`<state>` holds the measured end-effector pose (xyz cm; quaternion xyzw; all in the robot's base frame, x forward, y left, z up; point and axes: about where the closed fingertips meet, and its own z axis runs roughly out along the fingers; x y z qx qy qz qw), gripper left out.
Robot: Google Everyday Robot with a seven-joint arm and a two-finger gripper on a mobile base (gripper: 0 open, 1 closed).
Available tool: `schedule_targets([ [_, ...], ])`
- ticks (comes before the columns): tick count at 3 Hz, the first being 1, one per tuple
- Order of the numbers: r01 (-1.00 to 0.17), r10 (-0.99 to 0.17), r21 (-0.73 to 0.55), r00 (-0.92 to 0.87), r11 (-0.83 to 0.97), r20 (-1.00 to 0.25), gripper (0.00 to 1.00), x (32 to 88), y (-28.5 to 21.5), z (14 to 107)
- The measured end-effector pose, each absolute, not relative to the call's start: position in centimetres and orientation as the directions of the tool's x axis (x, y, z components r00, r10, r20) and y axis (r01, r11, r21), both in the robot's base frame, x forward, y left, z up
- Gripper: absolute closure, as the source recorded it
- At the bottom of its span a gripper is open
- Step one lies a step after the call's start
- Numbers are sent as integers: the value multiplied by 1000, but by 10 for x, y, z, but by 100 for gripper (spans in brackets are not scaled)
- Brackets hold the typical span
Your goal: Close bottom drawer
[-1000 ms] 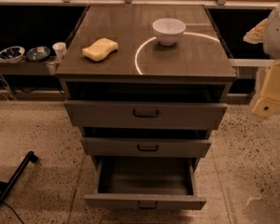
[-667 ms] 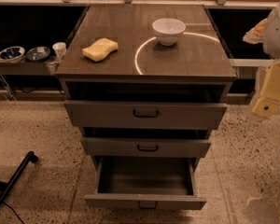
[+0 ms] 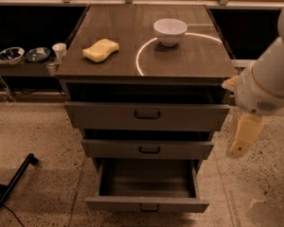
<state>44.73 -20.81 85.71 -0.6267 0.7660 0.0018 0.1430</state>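
Note:
The bottom drawer (image 3: 146,204) stands pulled far out of the grey-brown cabinet, its empty inside showing. Its small dark handle (image 3: 149,207) is near the lower edge of the view. The middle drawer (image 3: 147,149) and the top drawer (image 3: 146,116) above it are each pulled out a little. My arm (image 3: 270,82) comes in from the right. My gripper (image 3: 244,136), a cream-coloured piece, hangs down to the right of the cabinet at about the height of the middle drawer. It touches no drawer.
On the cabinet top (image 3: 199,56) sit a white bowl (image 3: 170,30) and a yellow sponge (image 3: 100,49). A low shelf at the left holds two small bowls (image 3: 23,55) and a white cup (image 3: 59,51). A black leg (image 3: 12,186) lies on the speckled floor at lower left.
My arm and gripper have moved left and down, closer to the cabinet's right side. The drawers have not moved.

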Motion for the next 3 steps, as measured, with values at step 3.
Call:
schedule_targets([
  [3, -968, -953, -196, -98, 158, -286, 0, 456, -213, 751],
])
